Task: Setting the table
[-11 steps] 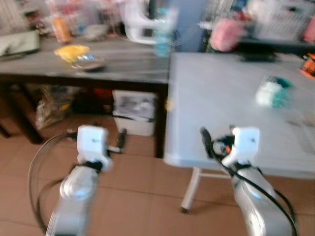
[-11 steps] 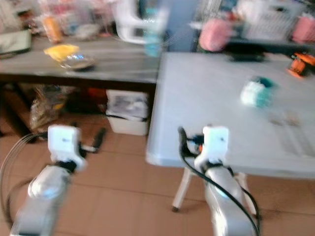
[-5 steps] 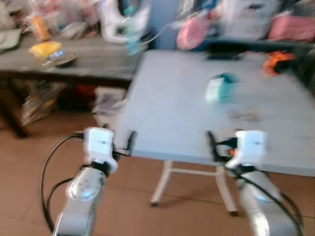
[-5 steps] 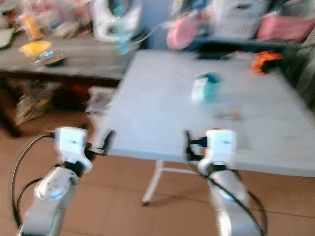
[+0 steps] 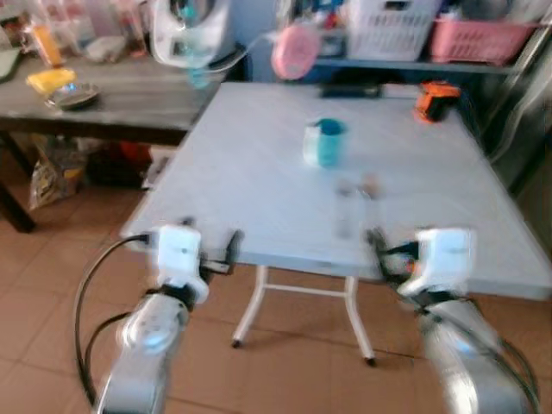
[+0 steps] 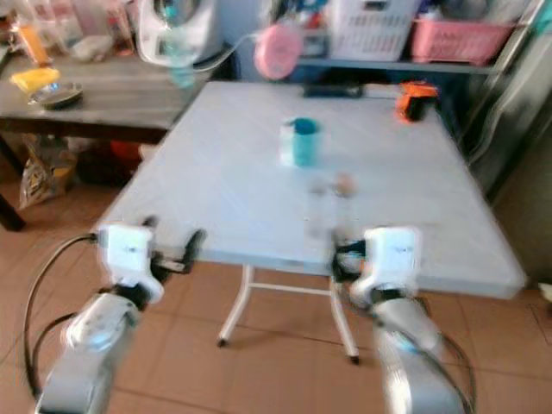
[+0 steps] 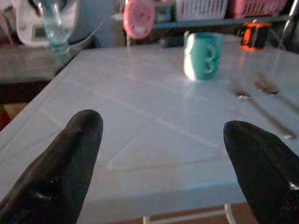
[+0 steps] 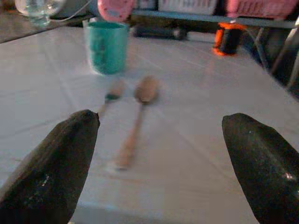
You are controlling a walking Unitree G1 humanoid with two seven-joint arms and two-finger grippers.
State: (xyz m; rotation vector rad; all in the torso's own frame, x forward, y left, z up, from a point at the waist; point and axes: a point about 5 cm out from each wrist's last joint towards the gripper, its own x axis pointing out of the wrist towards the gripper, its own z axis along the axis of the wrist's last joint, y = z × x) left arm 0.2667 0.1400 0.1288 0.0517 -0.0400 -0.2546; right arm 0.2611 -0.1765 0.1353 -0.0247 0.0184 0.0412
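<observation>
Two grippers sit at the near edge of the white table (image 5: 259, 181), both with fingers spread wide and nothing held. Left gripper (image 7: 159, 158) faces the near left corner; right gripper (image 8: 159, 158) faces the middle of the near edge.

Items on the table: teal cup (image 8: 106, 46) upright near the centre. Between cup and near edge lie two utensils side by side, close but apart: a spoon (image 8: 135, 114) with a pale handle, bowl toward the cup, and a smaller one, probably a fork (image 8: 110, 93), blurred. An orange object (image 5: 435, 97) stands at the far right. A dark side table (image 5: 112, 95) with clutter abuts on the left.

Judgement: step in hand is the approach to the cutlery; no item is placed as a setting yet, so the task is at its start.

Method notes for the grasp:
- Spoon lies nearly in line with the right gripper's view, so the right arm is the natural one.
- Handle lies flat on a hard top. Bring the fingers down astride the handle, across its length, with the tips touching the surface before closing.
- Take it at mid-handle, not at the bowl, to keep it from pivoting.
- Keep clear of the fork alongside; a wide-open approach could knock it.
- Head views are blurred, so let the body settle before reaching.
</observation>
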